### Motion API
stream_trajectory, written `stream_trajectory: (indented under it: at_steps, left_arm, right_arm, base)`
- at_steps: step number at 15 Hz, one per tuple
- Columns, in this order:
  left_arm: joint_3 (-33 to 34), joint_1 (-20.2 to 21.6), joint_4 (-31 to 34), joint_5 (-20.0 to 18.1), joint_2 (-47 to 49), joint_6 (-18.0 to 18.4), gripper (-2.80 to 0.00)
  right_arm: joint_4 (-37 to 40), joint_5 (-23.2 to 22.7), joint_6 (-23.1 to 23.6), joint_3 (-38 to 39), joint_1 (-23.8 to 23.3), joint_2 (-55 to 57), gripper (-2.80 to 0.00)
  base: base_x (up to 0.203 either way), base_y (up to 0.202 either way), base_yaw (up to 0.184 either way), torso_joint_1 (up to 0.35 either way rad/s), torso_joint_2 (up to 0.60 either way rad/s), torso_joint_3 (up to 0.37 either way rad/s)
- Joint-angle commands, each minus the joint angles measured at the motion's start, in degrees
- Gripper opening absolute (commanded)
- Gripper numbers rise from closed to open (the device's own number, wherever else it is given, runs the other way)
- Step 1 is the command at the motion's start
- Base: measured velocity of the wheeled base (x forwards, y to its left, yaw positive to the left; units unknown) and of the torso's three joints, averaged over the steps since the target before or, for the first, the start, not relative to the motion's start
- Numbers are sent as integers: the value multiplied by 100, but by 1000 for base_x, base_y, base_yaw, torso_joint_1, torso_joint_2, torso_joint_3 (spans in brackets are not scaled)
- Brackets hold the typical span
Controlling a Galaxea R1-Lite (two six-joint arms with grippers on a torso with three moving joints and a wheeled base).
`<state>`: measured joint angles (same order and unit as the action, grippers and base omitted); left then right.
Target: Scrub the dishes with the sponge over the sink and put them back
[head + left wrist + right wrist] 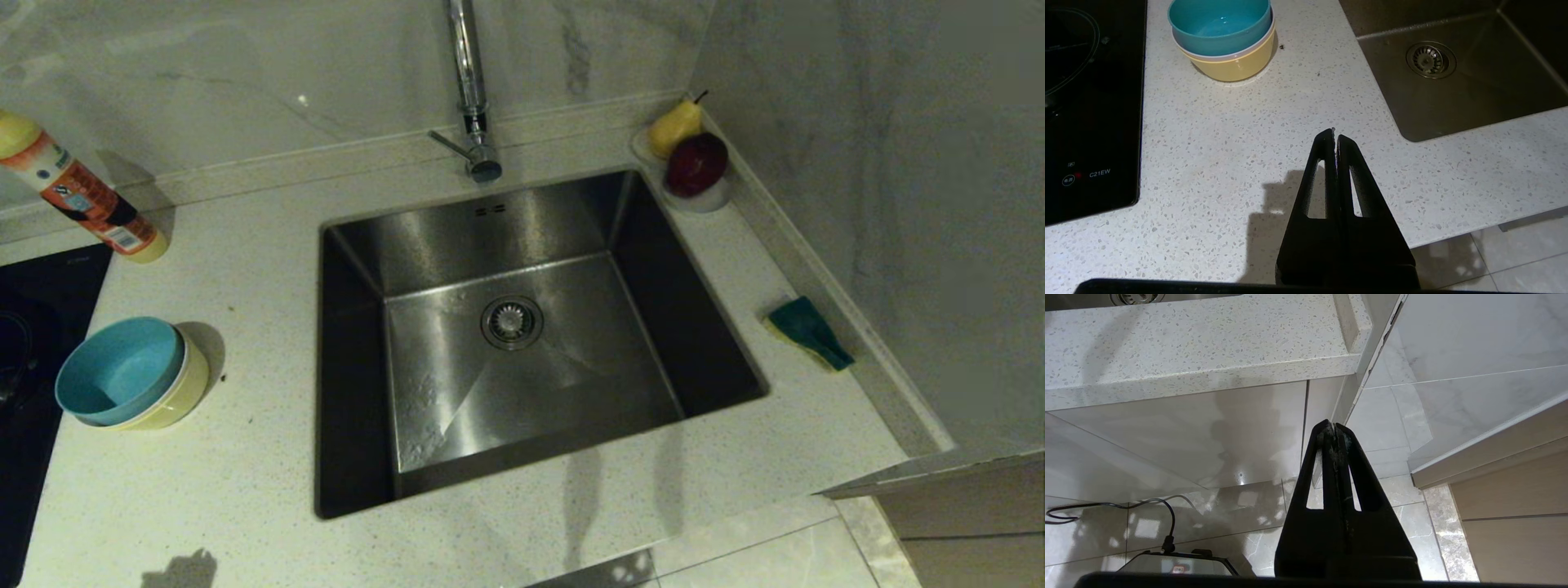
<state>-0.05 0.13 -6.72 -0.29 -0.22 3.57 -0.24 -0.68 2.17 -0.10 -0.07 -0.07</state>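
Note:
The dishes stand nested on the counter left of the sink: a teal bowl on top, a pale rim below it and a yellow bowl at the bottom. In the left wrist view the teal bowl sits in the yellow bowl, beyond my left gripper, which is shut and empty over the counter's front edge. The sponge lies green face up on the counter right of the sink. My right gripper is shut and empty, low in front of the cabinet. Neither gripper shows in the head view.
A tap rises behind the sink. A white dish with a pear and a red apple sits at the back right corner. A detergent bottle stands back left. A black cooktop borders the counter's left side. A wall closes the right.

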Motion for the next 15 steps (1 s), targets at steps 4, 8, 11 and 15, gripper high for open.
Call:
stream_trajectory:
  at_steps: [4, 8, 11, 15]
  left_arm:
    - [234, 4, -5, -6, 13, 3, -280]
    - [234, 4, -5, 3, 13, 3, -280]
    - [234, 4, -5, -5, 13, 3, -280]
    - [234, 4, -5, -6, 13, 3, -280]
  right_arm:
    - [-2, -9, 40, 1, 2, 7, -280]
    - [13, -3, 27, 1, 5, 7, -280]
    - [-10, -11, 18, 1, -1, 7, -280]
    - [-11, -2, -76, 1, 6, 7, -280]
  base:
    - [0, 0, 0, 0, 0, 0]
    - [0, 0, 0, 0, 0, 0]
    - [0, 0, 0, 0, 0, 0]
    - [0, 0, 0, 0, 0, 0]
